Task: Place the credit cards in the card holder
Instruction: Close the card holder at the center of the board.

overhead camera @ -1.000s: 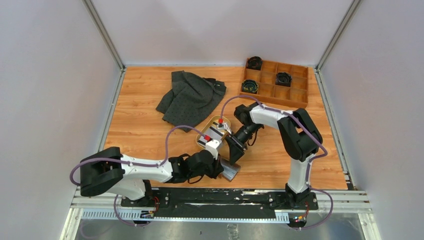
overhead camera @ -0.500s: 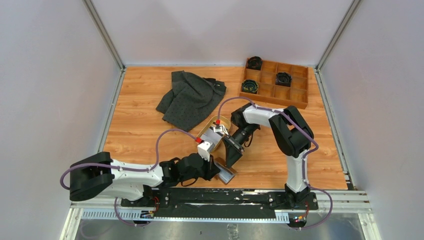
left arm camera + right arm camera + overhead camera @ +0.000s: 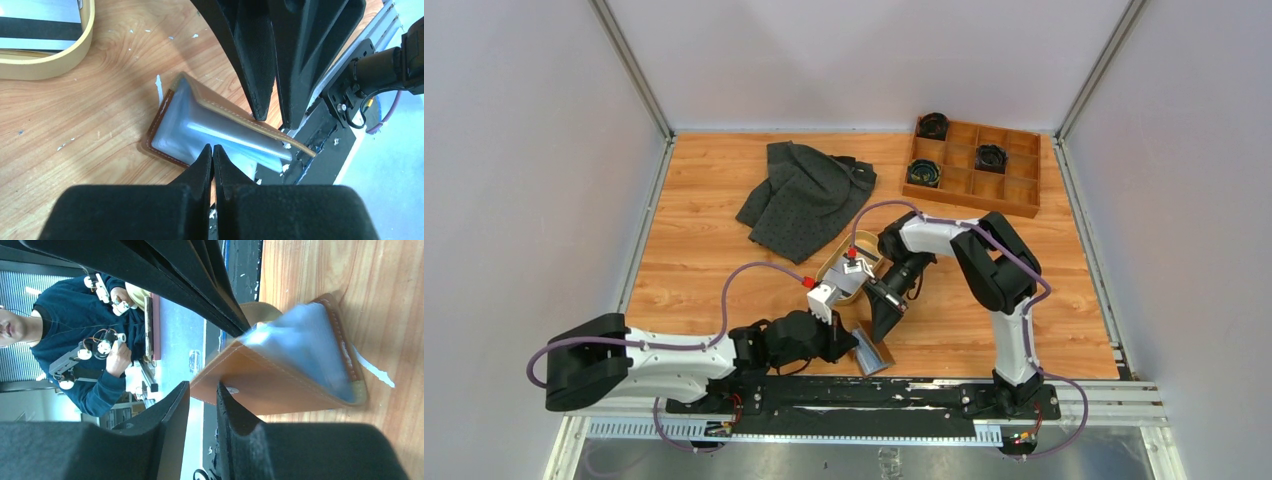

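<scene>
— How far along was the job at that moment?

— Not far, I think. The credit cards [image 3: 35,27] lay in the oval tray [image 3: 60,70], and I saw none in the card holder [image 3: 215,132]. The filling had not yet begun. Both arms were busy only with opening the holder.

— Where was the holder?

— On the table [image 3: 704,260], close to its front edge and near the tray, between the two grippers. It stood half open like a small tent. One flap was flat on the wood, the other was raised, and the grey-blue inside was showing.

— And the jaws?

— The left gripper [image 3: 213,150] was fully closed with a thin inner part of the holder between its fingers. Its tips seemed to hold that part up above the table. The right gripper [image 3: 203,386] had its jaws only a little apart, at the free edge of the raised flap. The gap looked wider than the leather, so I judged that the flap was not yet pinched.

— What differed from one second before?

— In the top view the left arm [image 3: 674,352] had drawn back to the left. The holder had gone with it, a little left and nearer the front edge, and the right gripper had followed. Before, the holder had looked flatter.

— What was left?

— Everything: to keep the holder open, to take each card from the tray and to slide it in.
</scene>
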Robot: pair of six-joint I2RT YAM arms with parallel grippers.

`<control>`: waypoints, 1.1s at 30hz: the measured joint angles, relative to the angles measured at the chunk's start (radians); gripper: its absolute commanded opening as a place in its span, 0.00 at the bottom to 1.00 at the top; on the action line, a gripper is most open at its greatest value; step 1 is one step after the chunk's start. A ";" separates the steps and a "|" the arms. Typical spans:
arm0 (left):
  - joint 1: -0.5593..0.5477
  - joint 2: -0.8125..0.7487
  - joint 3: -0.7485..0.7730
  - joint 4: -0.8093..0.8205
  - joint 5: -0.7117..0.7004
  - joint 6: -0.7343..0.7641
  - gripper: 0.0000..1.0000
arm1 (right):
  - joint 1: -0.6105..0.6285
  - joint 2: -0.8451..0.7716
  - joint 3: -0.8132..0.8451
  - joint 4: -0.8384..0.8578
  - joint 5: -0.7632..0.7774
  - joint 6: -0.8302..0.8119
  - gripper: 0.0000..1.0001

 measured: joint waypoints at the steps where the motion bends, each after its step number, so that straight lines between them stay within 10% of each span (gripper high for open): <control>1: 0.000 -0.005 -0.004 0.002 0.000 -0.002 0.00 | 0.004 0.005 0.000 0.001 -0.003 0.003 0.30; 11: 0.000 -0.026 -0.021 0.028 -0.008 -0.009 0.00 | 0.060 0.054 0.000 0.081 0.024 0.097 0.10; 24: 0.000 -0.135 -0.172 0.199 0.041 0.017 0.00 | 0.086 0.058 -0.025 0.296 0.157 0.398 0.13; 33: 0.066 0.063 -0.069 0.265 0.163 0.060 0.00 | 0.088 0.058 -0.025 0.308 0.167 0.436 0.17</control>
